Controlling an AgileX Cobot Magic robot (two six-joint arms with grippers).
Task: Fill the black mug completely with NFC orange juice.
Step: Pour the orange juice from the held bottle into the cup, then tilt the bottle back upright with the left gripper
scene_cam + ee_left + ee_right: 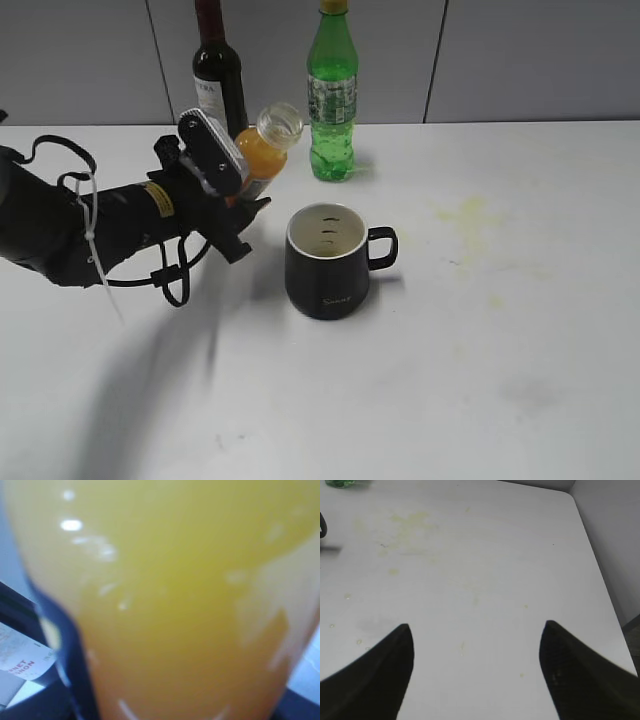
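Observation:
The black mug (327, 262) stands upright mid-table, its handle to the right and its cream-white inside showing marks. My left gripper (243, 192) is shut on the NFC orange juice bottle (264, 148) and holds it in the air up and to the left of the mug, tilted with its open mouth towards the upper right. The cloudy orange juice (180, 600) fills the left wrist view, out of focus. My right gripper (477, 645) is open and empty above bare white table; it does not show in the exterior view.
A dark wine bottle (217, 70) and a green soda bottle (332, 95) stand at the back by the grey wall. Pale yellow stains (470, 215) mark the table right of the mug. The table's right edge (600, 575) meets a wall.

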